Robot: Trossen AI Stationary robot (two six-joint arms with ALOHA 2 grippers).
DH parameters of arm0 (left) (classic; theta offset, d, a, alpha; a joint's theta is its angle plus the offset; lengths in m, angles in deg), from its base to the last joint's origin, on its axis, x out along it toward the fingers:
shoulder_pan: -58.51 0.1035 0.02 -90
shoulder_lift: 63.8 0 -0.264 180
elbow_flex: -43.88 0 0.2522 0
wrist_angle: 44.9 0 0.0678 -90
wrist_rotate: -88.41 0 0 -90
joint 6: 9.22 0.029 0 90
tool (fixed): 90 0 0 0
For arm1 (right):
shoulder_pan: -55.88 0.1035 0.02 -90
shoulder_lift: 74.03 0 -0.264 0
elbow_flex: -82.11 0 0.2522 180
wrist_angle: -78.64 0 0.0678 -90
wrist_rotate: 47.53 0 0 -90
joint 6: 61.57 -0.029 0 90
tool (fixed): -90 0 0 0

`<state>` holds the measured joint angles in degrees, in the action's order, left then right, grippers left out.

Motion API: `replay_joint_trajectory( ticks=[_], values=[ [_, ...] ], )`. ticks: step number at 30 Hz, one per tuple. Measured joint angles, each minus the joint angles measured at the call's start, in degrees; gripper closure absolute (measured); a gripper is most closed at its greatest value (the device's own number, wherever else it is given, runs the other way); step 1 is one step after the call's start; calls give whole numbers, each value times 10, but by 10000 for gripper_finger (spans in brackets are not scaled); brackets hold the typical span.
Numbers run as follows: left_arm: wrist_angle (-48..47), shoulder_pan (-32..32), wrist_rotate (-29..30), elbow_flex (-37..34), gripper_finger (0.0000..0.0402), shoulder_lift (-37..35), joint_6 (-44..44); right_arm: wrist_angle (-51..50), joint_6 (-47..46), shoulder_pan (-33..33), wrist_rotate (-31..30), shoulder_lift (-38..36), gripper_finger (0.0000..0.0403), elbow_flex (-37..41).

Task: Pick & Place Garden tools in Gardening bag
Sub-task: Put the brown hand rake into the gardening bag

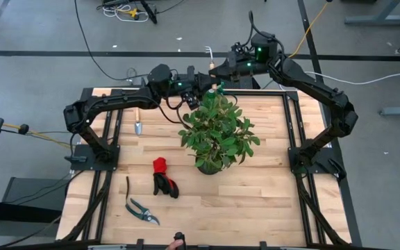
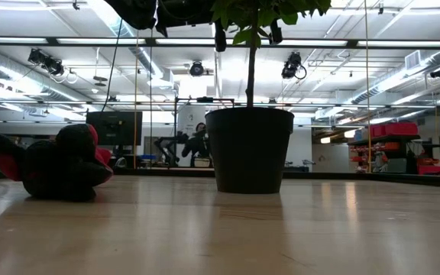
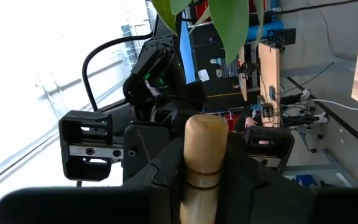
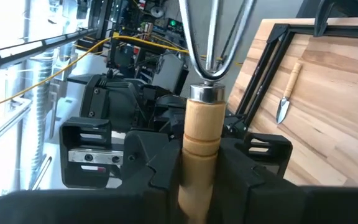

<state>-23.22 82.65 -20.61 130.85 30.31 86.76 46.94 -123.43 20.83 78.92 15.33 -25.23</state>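
We see both grippers meeting at the table's (image 1: 255, 180) far edge above the plant (image 1: 217, 132). The left gripper (image 3: 205, 186) and right gripper (image 4: 199, 180) both clamp the same wooden-handled tool (image 4: 202, 134). Trowel (image 1: 138, 126), gloves (image 1: 163, 178), shears (image 1: 142, 210) lie nearer on the table. No readable writing.

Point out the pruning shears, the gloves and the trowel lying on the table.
pruning shears (image 1: 142, 211), high view, on the pivot where the handles meet the blades.
gloves (image 1: 164, 178), high view, where the red cuff meets the black part.
trowel (image 1: 138, 123), high view, on the neck between wooden handle and metal blade.
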Motion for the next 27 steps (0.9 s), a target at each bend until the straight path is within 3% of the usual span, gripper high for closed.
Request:
replay_joint_trajectory(
  ticks=[17,27],
  values=[
    [-9,0,8,0,320,0,-7,-3,14,0,-12,0,207,0],
    [-11,0,22,0,322,1,-9,-51,14,-10,-9,0,200,0]
  ],
)
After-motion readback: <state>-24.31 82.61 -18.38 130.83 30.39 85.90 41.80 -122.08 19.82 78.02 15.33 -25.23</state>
